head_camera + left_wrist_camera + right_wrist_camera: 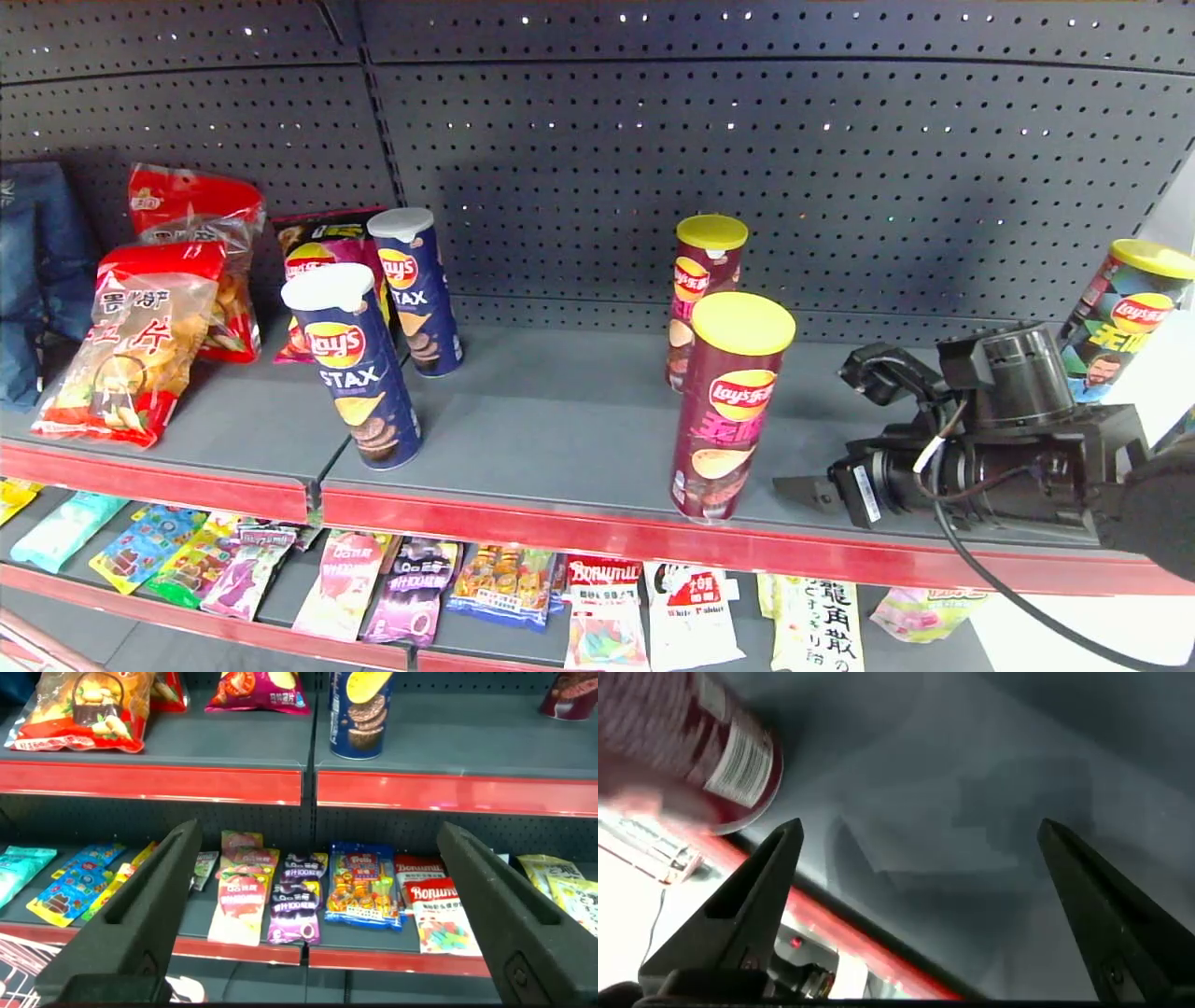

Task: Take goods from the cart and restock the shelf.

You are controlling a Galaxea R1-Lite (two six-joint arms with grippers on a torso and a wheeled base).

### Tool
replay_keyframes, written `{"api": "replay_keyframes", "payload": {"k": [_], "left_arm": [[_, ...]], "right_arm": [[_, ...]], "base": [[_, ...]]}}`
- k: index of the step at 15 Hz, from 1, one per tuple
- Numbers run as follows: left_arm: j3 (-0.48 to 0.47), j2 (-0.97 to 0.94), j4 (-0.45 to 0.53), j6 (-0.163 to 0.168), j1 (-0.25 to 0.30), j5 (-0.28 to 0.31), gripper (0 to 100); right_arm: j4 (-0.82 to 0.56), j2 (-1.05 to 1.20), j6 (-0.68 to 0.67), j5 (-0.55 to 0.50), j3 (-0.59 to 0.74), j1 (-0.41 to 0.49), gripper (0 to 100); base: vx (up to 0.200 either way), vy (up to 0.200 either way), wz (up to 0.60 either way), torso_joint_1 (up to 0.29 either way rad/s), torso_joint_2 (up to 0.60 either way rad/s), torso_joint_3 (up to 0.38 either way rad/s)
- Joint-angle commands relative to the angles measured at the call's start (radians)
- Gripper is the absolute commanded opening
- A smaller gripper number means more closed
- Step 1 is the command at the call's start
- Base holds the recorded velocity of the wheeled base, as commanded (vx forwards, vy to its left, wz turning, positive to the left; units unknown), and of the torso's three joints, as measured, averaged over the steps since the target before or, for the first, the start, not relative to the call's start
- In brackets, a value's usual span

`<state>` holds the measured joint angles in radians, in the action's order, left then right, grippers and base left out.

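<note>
Beside maroon can [728,411], right jaws wide, empty

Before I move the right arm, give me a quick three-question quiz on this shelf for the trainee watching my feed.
1. True or false: the right gripper is shut on a can.
2. The maroon can nearest the right gripper has a lid that is: A white, B yellow, C red.
3. How many blue cans with white lids stand on the top shelf?

Key: 1 false, it is open and holds nothing; 2 B; 3 two.
</note>
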<state>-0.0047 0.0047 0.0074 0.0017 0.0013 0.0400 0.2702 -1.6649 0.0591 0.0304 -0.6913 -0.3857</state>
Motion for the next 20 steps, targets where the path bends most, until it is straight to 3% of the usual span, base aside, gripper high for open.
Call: {"api": "replay_keyframes", "payload": {"k": [1, 20], "left_arm": [[0.0, 0.0, -0.001, 0.0, 0.0, 0.001, 100], [0.0, 0.0, -0.001, 0.0, 0.0, 0.0, 100]], "right_arm": [[0.0, -0.05, 0.001, 0.0, -0.033, -0.005, 100], [0.003, -0.134, 0.001, -0.024, -0.099, -0.081, 100]], "base": [[0.0, 0.0, 0.0, 0.0, 0.0, 0.0], [0.0, 0.0, 0.0, 0.0, 0.0, 0.0]]}}
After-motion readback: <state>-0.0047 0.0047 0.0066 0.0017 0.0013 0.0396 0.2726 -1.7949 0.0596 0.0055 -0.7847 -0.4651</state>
